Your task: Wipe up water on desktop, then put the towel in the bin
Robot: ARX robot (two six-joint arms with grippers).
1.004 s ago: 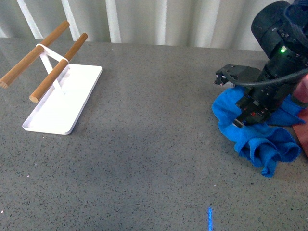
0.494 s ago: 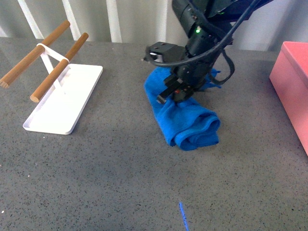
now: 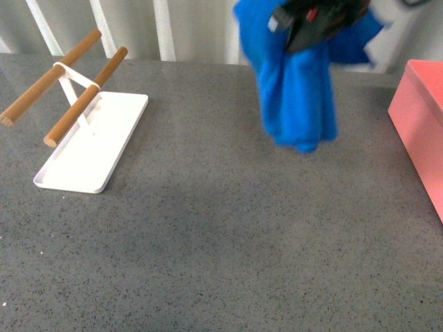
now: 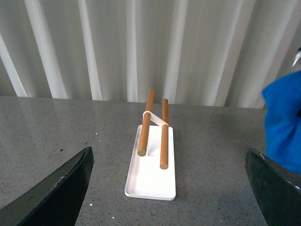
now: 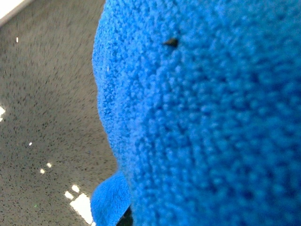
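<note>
The bright blue fluffy towel [image 3: 297, 90] is clamped in the right gripper [image 3: 315, 17] above the far speckled grey desktop [image 3: 208, 242], left of the salmon-pink rectangular bin [image 3: 422, 124]. The left gripper [image 4: 168, 188] is spread wide.

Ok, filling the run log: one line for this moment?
right gripper: shut on towel | towel: hanging above desktop, not in bin | left gripper: open

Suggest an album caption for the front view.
The right pincer holds the blue towel dangling above the speckled grey desktop, pink bin on the right, white tray on the left.
</note>
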